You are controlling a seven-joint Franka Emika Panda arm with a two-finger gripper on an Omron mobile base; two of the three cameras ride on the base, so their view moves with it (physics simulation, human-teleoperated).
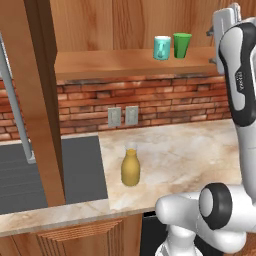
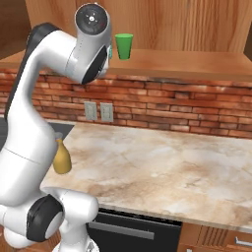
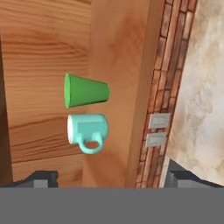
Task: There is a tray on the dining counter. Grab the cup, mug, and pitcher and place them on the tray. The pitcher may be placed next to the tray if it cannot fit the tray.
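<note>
Green cup stood just beside the mug on the wooden shelf; the pitcher stood on the marble counter below; the gripper hung spread wide, holding nothing.

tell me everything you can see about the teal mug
The mug is small and pale teal, smooth and glossy like glazed ceramic, with a whitish inside and one looped side handle. It stands upright on the wooden shelf above the brick wall, close beside the green cup with a slim gap between them. Nothing else touches it. In the hand view it appears turned sideways, handle pointing toward the bottom of the picture.
</note>
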